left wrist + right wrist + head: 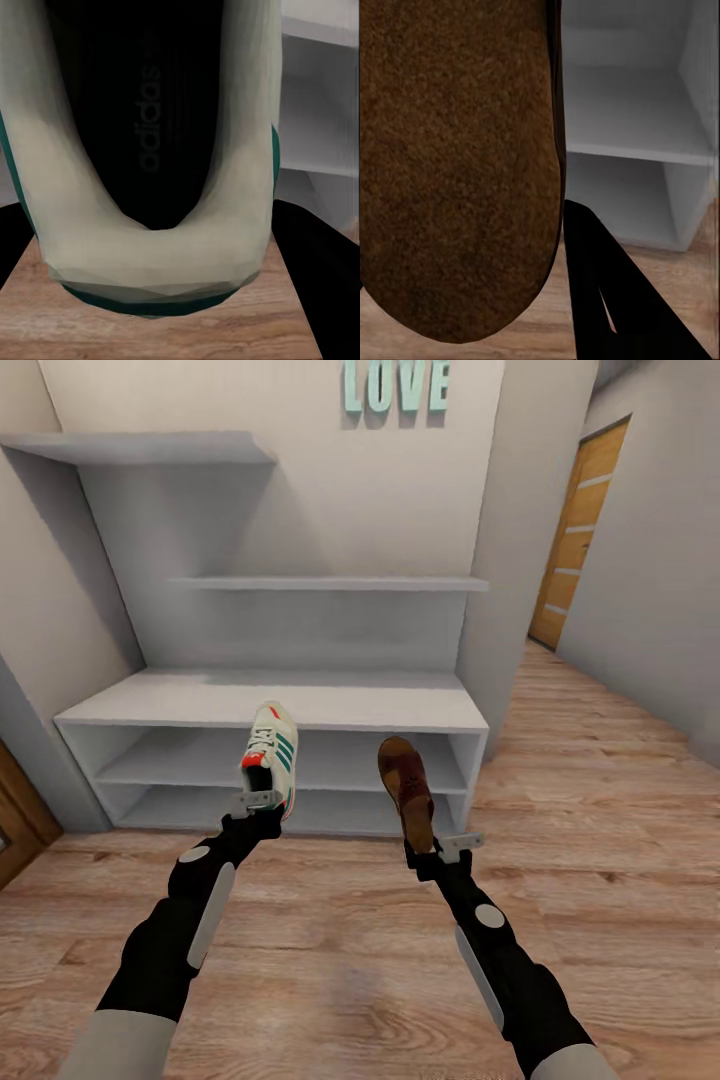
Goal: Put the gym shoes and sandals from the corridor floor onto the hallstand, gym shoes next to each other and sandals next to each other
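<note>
White gym shoe, green-striped with a red-orange tongue patch, clamped at the heel in the left hand, held off the corridor floor before the hallstand. Brown sandal, clamped in the right hand, held just right of the gym shoe, before the hallstand's open shelf compartments.

Wall lettering "LOVE": pale teal block capitals, mounted high on the off-white back wall
Wooden door: orange-brown with pale horizontal bands, at the far end of the right side
Second door: brown, partly visible at the left edge
</note>
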{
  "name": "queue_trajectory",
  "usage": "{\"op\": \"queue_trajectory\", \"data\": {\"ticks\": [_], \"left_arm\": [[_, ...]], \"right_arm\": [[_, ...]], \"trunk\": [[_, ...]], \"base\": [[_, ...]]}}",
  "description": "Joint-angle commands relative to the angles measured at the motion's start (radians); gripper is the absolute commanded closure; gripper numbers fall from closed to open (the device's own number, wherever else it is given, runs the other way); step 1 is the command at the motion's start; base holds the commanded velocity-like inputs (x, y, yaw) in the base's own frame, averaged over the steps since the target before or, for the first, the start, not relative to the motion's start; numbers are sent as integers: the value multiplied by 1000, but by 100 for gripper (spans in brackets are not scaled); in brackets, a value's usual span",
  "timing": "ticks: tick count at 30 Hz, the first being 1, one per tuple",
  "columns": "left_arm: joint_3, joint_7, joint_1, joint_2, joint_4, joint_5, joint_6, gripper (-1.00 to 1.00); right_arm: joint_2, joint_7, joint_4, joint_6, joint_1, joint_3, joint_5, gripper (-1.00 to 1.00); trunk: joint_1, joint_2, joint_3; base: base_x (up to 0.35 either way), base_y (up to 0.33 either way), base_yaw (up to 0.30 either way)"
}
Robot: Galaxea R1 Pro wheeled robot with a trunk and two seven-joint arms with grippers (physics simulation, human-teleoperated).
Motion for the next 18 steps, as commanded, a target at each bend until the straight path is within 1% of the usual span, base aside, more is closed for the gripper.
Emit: {"op": "queue_trajectory", "data": {"ticks": [1,7,18], "left_arm": [[1,-1,0,0,-2,8,6,100],[1,-1,0,0,-2,8,6,100],[1,-1,0,0,-1,8,6,100]], "right_arm": [[0,-3,-1,5,-1,1,-3,100],[0,-3,-1,5,-1,1,-3,100],[0,-3,-1,5,-1,1,-3,100]], "trunk": [[0,0,0],[0,0,5],[0,0,15]], "base": [[0,6,-275],[0,44,-275],[0,4,-272]]}}
